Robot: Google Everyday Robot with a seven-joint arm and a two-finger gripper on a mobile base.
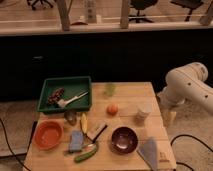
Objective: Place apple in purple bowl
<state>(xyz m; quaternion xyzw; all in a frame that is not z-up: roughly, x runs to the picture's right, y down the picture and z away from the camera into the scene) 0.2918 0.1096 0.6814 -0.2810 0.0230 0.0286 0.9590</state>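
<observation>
The apple [112, 108] is a small orange-red fruit lying on the wooden table [127, 97], near its middle. The purple bowl [124, 139] stands upright and empty near the table's front edge, in front of and slightly right of the apple. My gripper [169, 117] hangs from the white arm [189, 84] at the table's right edge. It is well to the right of the apple and apart from it. Nothing shows in the gripper.
A green tray [66, 93] with items stands at the back left. An orange bowl [48, 134] is at the front left. A yellow banana [84, 122], blue sponge [76, 141], green vegetable [86, 153], green cup [109, 89], pale cup [143, 114] and grey-blue packet [149, 150] lie around.
</observation>
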